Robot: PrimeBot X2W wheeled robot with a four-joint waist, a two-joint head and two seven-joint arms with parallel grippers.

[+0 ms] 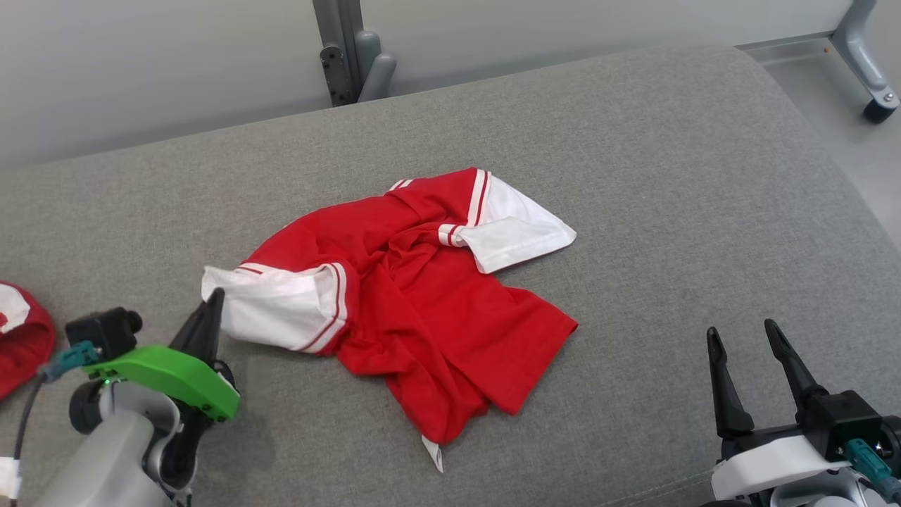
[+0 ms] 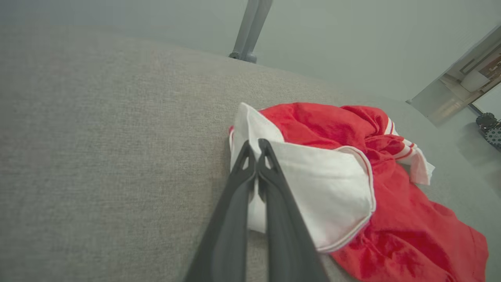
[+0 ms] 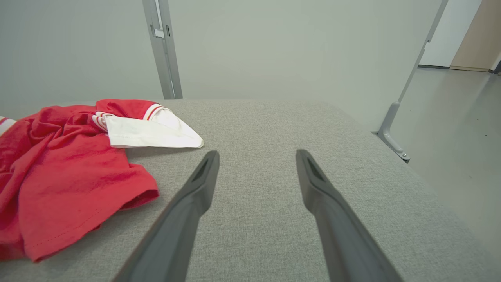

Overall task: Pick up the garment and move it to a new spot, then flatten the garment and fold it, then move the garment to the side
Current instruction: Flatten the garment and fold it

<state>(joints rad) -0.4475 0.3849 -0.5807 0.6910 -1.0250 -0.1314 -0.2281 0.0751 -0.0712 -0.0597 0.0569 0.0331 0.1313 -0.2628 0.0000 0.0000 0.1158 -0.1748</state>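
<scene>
The crumpled red cotton T-shirt with white sleeves (image 1: pixel 415 303) lies near the middle of the surface, at 12 o'clock from my base. Its long axis runs from one white sleeve (image 1: pixel 281 310) at 8 o'clock to the other (image 1: pixel 514 229) at 2 o'clock, and the red body bunches down toward 5 o'clock.

My left gripper (image 1: pixel 211 299) is at the 8 o'clock end. Its jaws are closed, with the tips on that sleeve's cuff edge (image 2: pixel 256 147). From the wrist view I judge that they have pinched a fold of the white cloth. The rest of the shirt trails off toward 2 o'clock from those tips, so I judge a lift would drag the bulk behind that one corner.

My right gripper (image 1: pixel 741 328) hangs at 4 o'clock, well apart from the shirt, with its jaws spread wide and nothing between them (image 3: pixel 257 153). The red hem lies toward 10 o'clock from it. The left arm is clearly the nearer one.

Underneath is a padded grey woven-fabric top (image 1: pixel 633 176), with bare cloth toward 1 and 3 o'clock. A second red-and-white cloth item (image 1: pixel 21 338) sits at the 9 o'clock edge. Beyond the top I see a grey metal post (image 1: pixel 345 49) at 12 o'clock, a pale wall, and a smooth grey floor (image 1: pixel 830 105) at 2 o'clock.
</scene>
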